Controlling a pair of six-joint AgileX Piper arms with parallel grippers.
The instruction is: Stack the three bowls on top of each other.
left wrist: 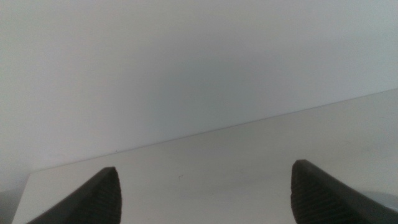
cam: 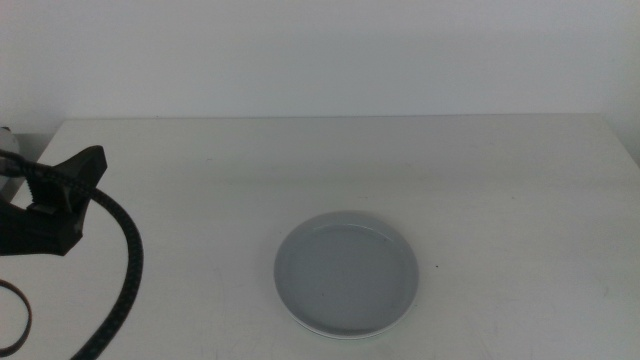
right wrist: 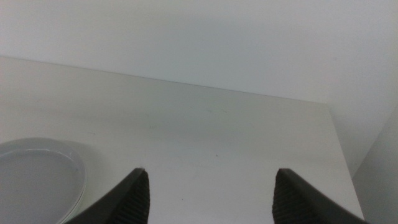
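Note:
In the middle view a grey bowl (cam: 346,272) lies on top of a pile in the middle of the table, nearer the front. A thin white rim (cam: 330,333) of another bowl shows under its near edge; whatever else is below is hidden. The right wrist view catches the pile's edge (right wrist: 37,180) off to one side of my right gripper (right wrist: 210,193), which is open and holds nothing. This arm is out of the middle view. My left gripper (left wrist: 205,193) is open and empty over bare table. Its arm (cam: 60,200) sits at the left edge, well clear of the pile.
A black cable (cam: 125,270) loops down from the left arm to the front edge. A loop of the arm's cable hangs at the front left corner. The white table (cam: 480,170) ends at a white wall behind, and its right edge (right wrist: 342,155) shows in the right wrist view.

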